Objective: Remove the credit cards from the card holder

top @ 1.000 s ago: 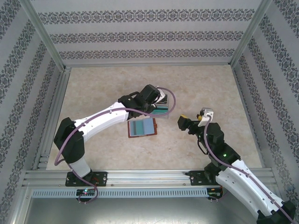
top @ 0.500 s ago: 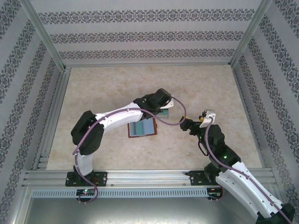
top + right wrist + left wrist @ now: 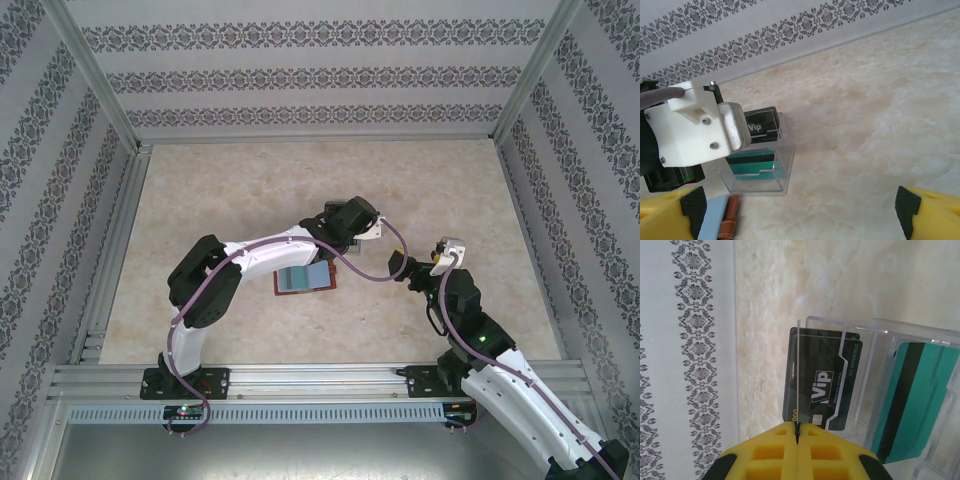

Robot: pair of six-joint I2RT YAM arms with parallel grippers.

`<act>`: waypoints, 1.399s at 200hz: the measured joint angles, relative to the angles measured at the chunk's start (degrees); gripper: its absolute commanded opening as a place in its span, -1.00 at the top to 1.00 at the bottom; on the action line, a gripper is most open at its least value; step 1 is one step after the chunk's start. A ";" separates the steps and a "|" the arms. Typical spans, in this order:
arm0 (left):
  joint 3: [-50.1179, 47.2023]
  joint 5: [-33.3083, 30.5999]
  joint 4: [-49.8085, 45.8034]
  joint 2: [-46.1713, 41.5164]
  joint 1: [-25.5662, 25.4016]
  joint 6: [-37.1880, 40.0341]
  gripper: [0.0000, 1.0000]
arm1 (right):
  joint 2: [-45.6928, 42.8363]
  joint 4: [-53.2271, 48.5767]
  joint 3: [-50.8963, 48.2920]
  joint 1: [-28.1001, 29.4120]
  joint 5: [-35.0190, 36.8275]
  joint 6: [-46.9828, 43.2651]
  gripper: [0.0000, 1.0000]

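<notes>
Card holder (image 3: 300, 280) is lying open on the table (image 3: 220, 190), partly under the left arm. The left tool (image 3: 796, 432) is pressing shut at the clear box (image 3: 865, 340) of cards; I cannot tell if it is pinching anything. The right tool (image 3: 800, 215) is hanging wide open, holding nothing.

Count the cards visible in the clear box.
3 plainly: a dark Vip card and another dark card behind it in one section of the clear box, a teal card in the neighbouring section. More may hide behind each.

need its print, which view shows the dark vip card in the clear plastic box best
Left wrist: the dark VIP card faces it in the clear plastic box, print legible. Right wrist shows a partly hidden strip.
</notes>
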 measured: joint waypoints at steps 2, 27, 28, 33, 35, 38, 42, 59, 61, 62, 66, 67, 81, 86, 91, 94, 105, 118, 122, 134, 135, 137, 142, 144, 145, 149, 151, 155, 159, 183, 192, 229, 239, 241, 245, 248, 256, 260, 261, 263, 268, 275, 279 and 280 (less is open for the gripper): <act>0.02 0.00 0.07 0.02 0.00 0.09 1.00 | 0.00 0.00 0.00 0.00 0.00 0.00 -0.96; 0.50 0.02 0.20 0.85 0.00 0.20 1.00 | 0.00 -0.09 -0.15 -0.02 0.22 0.04 -0.96; 0.52 0.02 0.17 0.90 0.00 0.20 1.00 | 0.02 -0.09 -0.15 -0.02 0.22 0.04 -0.96; 0.55 0.02 0.15 1.03 0.00 0.20 1.00 | 0.02 -0.17 -0.17 -0.02 0.24 0.11 -0.97; 0.55 0.02 0.15 1.07 0.00 0.20 1.00 | 0.00 -0.20 -0.17 -0.02 0.26 0.11 -0.97; 0.55 0.02 0.17 1.18 0.00 0.22 1.00 | 0.00 -0.24 -0.20 -0.04 0.28 0.13 -0.96; 0.55 0.02 0.17 1.22 0.00 0.22 1.00 | 0.00 -0.39 -0.20 -0.13 0.28 0.13 -0.96; 0.55 0.02 0.15 1.38 0.02 0.20 1.00 | 0.02 -0.48 -0.20 -0.39 0.39 0.15 -0.97; 0.55 0.02 0.13 1.38 0.02 0.17 1.00 | 0.00 -0.46 -0.20 -0.39 0.42 0.15 -0.97; 0.55 0.02 0.13 1.40 0.02 0.17 1.00 | 0.00 -0.46 -0.20 -0.39 0.42 0.15 -0.96; 0.57 0.02 0.09 1.40 0.02 0.15 0.99 | 0.00 -0.46 -0.20 -0.39 0.42 0.15 -0.96; 0.57 0.02 0.07 1.40 0.02 0.15 0.99 | 0.02 -0.46 -0.20 -0.39 0.42 0.15 -0.96; 0.57 0.04 -0.11 1.40 0.11 -0.04 0.98 | 0.02 -0.46 -0.20 -0.39 0.42 0.15 -0.96; 0.57 0.07 -0.22 1.40 0.11 -0.07 0.98 | 0.02 -0.46 -0.20 -0.39 0.42 0.15 -0.96; 0.57 0.07 -0.33 1.38 0.11 -0.09 0.99 | 0.02 -0.46 -0.20 -0.39 0.42 0.15 -0.96; 0.57 0.07 -0.39 1.40 0.11 -0.09 0.99 | 0.02 -0.46 -0.20 -0.39 0.42 0.15 -0.96; 0.57 0.04 -0.59 1.40 0.11 -0.15 0.99 | 0.02 -0.46 -0.22 -0.39 0.42 0.15 -0.97; 0.57 0.04 -0.72 1.40 0.11 -0.33 1.00 | 0.02 -0.46 -0.20 -0.39 0.42 0.17 -0.97; 0.57 0.04 -0.74 1.40 0.11 -0.42 1.00 | 0.02 -0.46 -0.20 -0.39 0.42 0.15 -0.97; 0.55 0.02 -0.81 1.40 0.11 -0.57 1.00 | 0.02 -0.46 -0.20 -0.39 0.42 0.17 -0.96; 0.52 0.00 -0.79 1.40 0.11 -0.57 1.00 | 0.02 -0.46 -0.20 -0.39 0.42 0.17 -0.96; 0.48 0.00 -0.76 1.40 0.11 -0.63 1.00 | 0.02 -0.46 -0.22 -0.39 0.42 0.17 -0.97; 0.39 -0.02 -0.72 1.38 0.11 -0.70 1.00 | 0.02 -0.46 -0.22 -0.39 0.42 0.17 -0.97; 0.33 -0.04 -0.72 1.40 0.11 -0.76 1.00 | 0.02 -0.46 -0.22 -0.39 0.42 0.17 -0.96; 0.31 -0.04 -0.72 1.40 0.11 -0.76 1.00 | 0.02 -0.46 -0.22 -0.39 0.42 0.17 -0.97; 0.20 -0.13 -0.72 1.38 0.11 -0.96 1.00 | 0.02 -0.46 -0.22 -0.39 0.42 0.17 -0.97; 0.13 -0.15 -0.72 1.40 0.11 -0.98 1.00 | 0.02 -0.46 -0.22 -0.39 0.42 0.17 -0.96; 0.00 -0.17 -0.72 1.40 0.11 -1.16 1.00 | 0.04 -0.46 -0.24 -0.39 0.42 0.17 -0.96; -0.17 -0.20 -0.74 1.40 0.11 -1.33 1.00 | 0.07 -0.46 -0.24 -0.39 0.42 0.17 -0.97; -0.98 -0.24 -0.85 1.38 0.13 -2.23 1.00 | 0.76 -0.44 -0.24 -0.39 0.39 0.20 -0.96; -1.31 -0.24 -0.83 1.36 0.13 -2.47 1.00 | 0.98 -0.44 -0.24 -0.39 0.39 0.20 -0.97; -1.75 -0.35 -0.87 1.36 0.13 -2.93 1.00 | 1.31 -0.44 -0.24 -0.55 0.37 0.20 -0.97; -1.75 -0.42 -0.87 1.38 0.13 -2.93 1.00 | 1.31 -0.44 -0.24 -0.76 0.37 0.20 -0.96; -1.75 -0.44 -0.87 1.38 0.13 -2.93 1.00 | 1.31 -0.42 -0.24 -0.76 0.37 0.20 -0.97; -1.75 -0.48 -0.87 1.38 0.15 -2.93 1.00 | 1.31 -0.42 -0.24 -0.76 0.37 0.20 -0.97; -1.75 -0.55 -0.87 1.38 0.17 -2.93 1.00 | 1.31 -0.42 -0.24 -0.76 0.37 0.20 -0.96; -1.68 -0.66 -0.87 1.40 0.37 -2.91 0.98 | 1.31 -0.44 -0.24 -0.76 0.35 0.20 -0.96; -1.66 -0.70 -0.87 1.46 0.39 -2.91 0.96 | 1.31 -0.44 -0.24 -0.76 0.35 0.20 -0.96; -1.64 -0.76 -0.87 1.46 0.42 -2.93 0.96 | 1.31 -0.44 -0.24 -0.76 0.35 0.20 -0.97; -1.60 -0.83 -0.87 1.51 0.46 -2.93 0.95 | 1.31 -0.42 -0.24 -0.76 0.35 0.20 -0.96; -1.44 -0.85 -0.90 1.64 0.50 -2.93 0.90 | 1.31 -0.42 -0.24 -0.76 0.35 0.20 -0.97; -1.20 -0.96 -0.87 1.90 0.61 -2.93 0.82 | 1.31 -0.44 -0.24 -0.76 0.35 0.20 -0.97; -1.11 -1.03 -0.87 2.10 0.68 -2.97 0.80 | 1.31 -0.44 -0.24 -0.76 0.35 0.20 -0.96; -1.07 -1.05 -0.87 2.14 0.72 -2.97 0.79 | 1.33 -0.44 -0.24 -0.76 0.35 0.20 -0.96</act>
